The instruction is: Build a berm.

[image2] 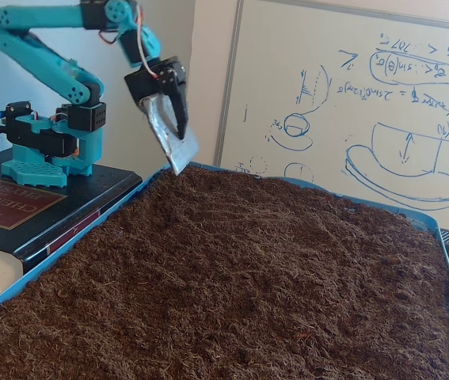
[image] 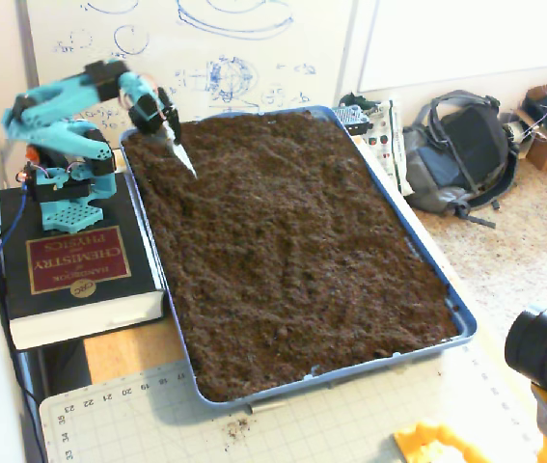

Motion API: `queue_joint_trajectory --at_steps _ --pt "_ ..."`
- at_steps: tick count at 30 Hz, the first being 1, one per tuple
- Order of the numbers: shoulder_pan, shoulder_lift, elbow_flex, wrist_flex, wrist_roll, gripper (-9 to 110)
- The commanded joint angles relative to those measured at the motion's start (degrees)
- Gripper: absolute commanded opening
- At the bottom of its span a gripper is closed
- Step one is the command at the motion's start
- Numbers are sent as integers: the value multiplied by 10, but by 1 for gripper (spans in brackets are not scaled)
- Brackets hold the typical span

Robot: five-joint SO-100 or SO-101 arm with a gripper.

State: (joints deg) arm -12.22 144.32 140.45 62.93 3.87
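Observation:
A blue tray [image: 350, 370] holds loose dark brown soil [image: 292, 241] that lies roughly flat with small lumps. No berm shows in either fixed view. My teal arm [image: 61, 101] stands on a book at the tray's far left corner. My gripper [image: 180, 152] is shut on a flat grey blade [image: 186, 162] that points down, a little above the soil near that corner. In the low fixed view the gripper [image2: 178, 134] and blade [image2: 173, 150] hang clear of the soil [image2: 232, 285], just above the tray's rim [image2: 66, 244].
The arm's base sits on a thick black book [image: 70, 270] left of the tray. A whiteboard [image2: 351, 103] stands behind. A backpack [image: 456, 154] lies to the right on the floor. A cutting mat [image: 157, 415], a yellow part [image: 437, 446] and a camera [image: 543, 347] are in front.

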Motion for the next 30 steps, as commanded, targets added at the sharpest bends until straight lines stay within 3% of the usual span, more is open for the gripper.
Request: queue_joint_trajectory --at_steps 1,14,30 --pt "-48 -98 -123 -4 69 0" --pt "-176 -400 -232 2 203 0" --pt "-192 -571 -233 -5 245 0"
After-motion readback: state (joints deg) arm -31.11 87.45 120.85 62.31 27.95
